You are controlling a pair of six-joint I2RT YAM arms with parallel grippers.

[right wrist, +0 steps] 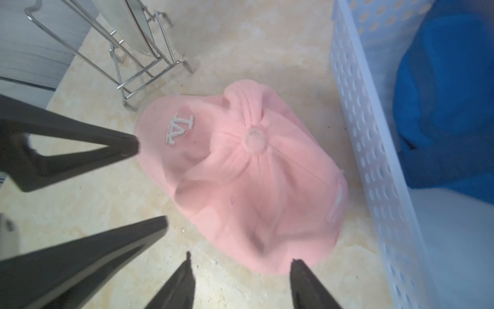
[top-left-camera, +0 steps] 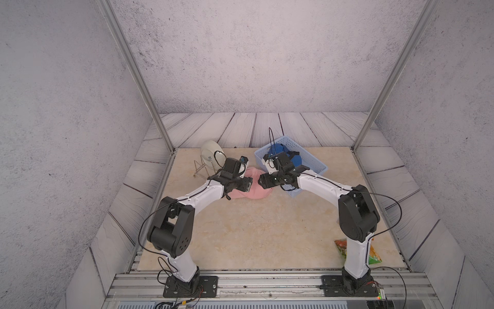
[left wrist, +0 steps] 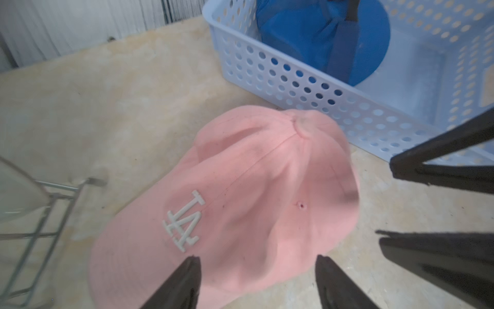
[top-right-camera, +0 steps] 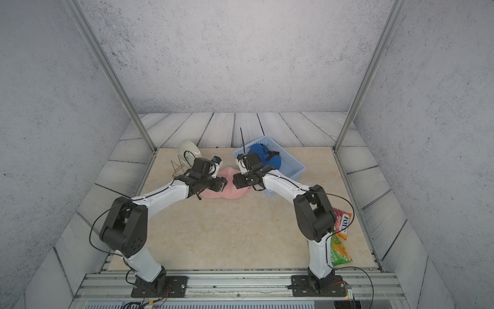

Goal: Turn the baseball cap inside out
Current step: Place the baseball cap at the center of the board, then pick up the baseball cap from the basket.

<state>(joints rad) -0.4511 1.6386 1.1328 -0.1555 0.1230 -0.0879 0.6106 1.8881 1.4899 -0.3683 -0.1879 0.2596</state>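
Note:
A pink baseball cap [top-left-camera: 255, 192] [top-right-camera: 233, 192] with a white LA logo lies crown-up on the beige tabletop, just left of the basket. Its top button and outer fabric face up [left wrist: 240, 192] [right wrist: 256, 171], and the crown is creased and partly collapsed. My left gripper [left wrist: 258, 258] hovers open above the cap's logo side, with nothing between its fingers. My right gripper [right wrist: 240, 258] hovers open above the cap's rear edge, also holding nothing. Both top views show the two wrists almost meeting over the cap, the left gripper [top-left-camera: 247, 184] facing the right gripper [top-left-camera: 263, 182].
A light blue perforated basket [top-left-camera: 307, 152] [left wrist: 294, 80] [right wrist: 374, 160] stands right of the cap with a blue cap [top-left-camera: 283, 155] inside. A white plate on a wire rack [top-left-camera: 211, 157] stands behind the left wrist. Snack bags [top-right-camera: 342, 224] lie near the right arm's base.

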